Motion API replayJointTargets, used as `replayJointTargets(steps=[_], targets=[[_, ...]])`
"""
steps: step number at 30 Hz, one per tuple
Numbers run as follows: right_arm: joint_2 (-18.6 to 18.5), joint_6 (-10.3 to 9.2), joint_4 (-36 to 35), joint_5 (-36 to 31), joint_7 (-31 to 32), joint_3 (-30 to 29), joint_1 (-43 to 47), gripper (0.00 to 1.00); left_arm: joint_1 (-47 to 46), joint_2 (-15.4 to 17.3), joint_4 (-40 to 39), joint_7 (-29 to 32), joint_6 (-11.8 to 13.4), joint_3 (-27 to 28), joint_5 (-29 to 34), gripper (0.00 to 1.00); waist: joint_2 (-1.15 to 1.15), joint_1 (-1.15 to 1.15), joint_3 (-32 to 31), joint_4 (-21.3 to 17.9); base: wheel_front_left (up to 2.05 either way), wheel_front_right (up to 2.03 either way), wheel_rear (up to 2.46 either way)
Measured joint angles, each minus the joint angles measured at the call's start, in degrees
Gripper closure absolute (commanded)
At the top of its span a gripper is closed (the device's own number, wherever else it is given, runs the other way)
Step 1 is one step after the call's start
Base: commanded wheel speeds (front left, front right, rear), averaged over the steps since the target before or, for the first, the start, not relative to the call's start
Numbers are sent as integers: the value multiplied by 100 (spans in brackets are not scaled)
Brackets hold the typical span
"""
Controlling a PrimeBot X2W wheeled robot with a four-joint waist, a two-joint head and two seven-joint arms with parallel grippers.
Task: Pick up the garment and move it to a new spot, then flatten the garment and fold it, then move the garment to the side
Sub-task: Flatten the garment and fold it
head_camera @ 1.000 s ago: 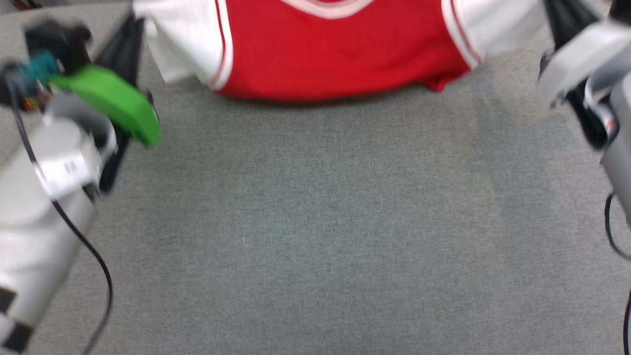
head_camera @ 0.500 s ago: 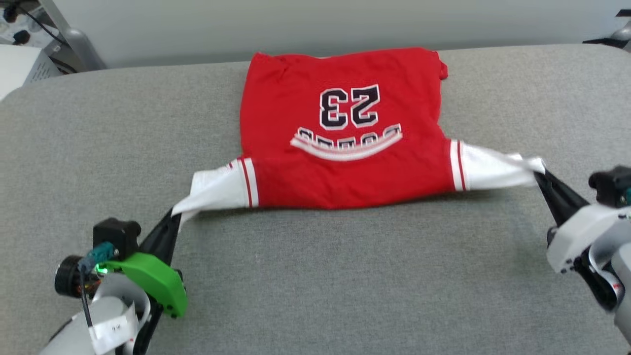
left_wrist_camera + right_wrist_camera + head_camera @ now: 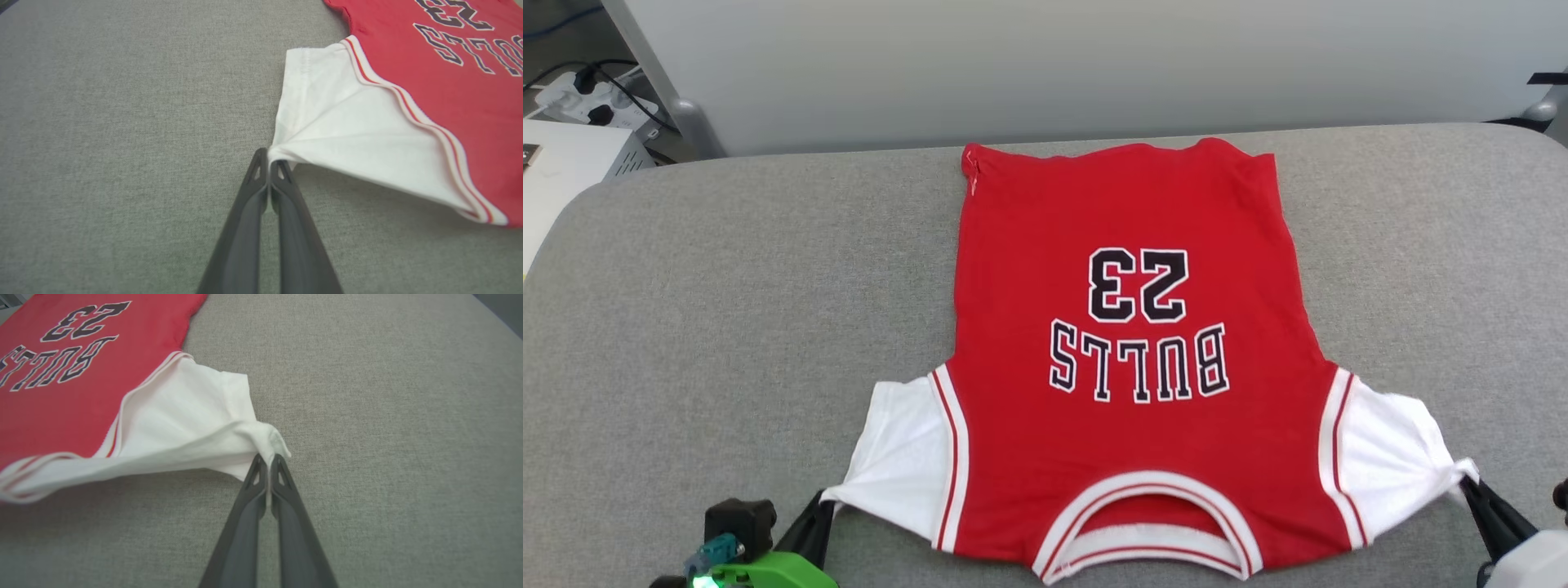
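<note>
Red garment [image 3: 1127, 425] flat on grey bench [image 3: 727, 286], collar at 6 o'clock, left gripper [image 3: 823, 501] clamping 8 o'clock sleeve, right gripper [image 3: 1467, 484] clamping 4 o'clock sleeve

You are looking at one garment [image 3: 1127, 204], a red T-shirt with two white sleeves, the left sleeve [image 3: 903, 457] and the right sleeve [image 3: 1388, 457], one striped collar [image 3: 1147, 543], two digits and five letters. Two grippers are in shot, the left gripper [image 3: 268, 157] and the right gripper [image 3: 267, 461], two dark fingers apiece. Also one grey cushioned surface [image 3: 727, 310], one power strip [image 3: 596, 102] and one green wrist cover [image 3: 768, 569].
</note>
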Motion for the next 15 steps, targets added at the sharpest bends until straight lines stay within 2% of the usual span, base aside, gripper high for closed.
replayJointTargets(steps=[5,10,11,12,13,14,15], targets=[[243,1,-221,-192,170,-536,731,100,458,-224,-44,0,2,222,9,100,0,0,-27,41,0,0,0],[444,1,-543,-435,416,-932,1090,100,661,-360,-79,0,0,410,227,100,0,0,-7,65,0,0,0],[491,1,-624,-494,476,-1032,1105,91,660,-376,-98,0,-1,445,285,100,0,0,2,72,0,0,0],[534,0,-699,-555,535,-1141,1114,75,655,-382,-123,0,-1,470,334,100,0,0,9,83,0,0,0],[564,0,-764,-603,583,-1227,1118,40,654,-389,-140,0,-1,490,389,100,0,0,16,93,0,0,0],[597,0,-859,-666,632,-1328,1122,13,652,-401,-165,0,-1,517,487,100,0,0,26,106,0,0,0],[623,0,-957,-726,665,-1438,1122,0,642,-415,-192,0,-1,538,561,100,0,0,36,119,0,0,0]])
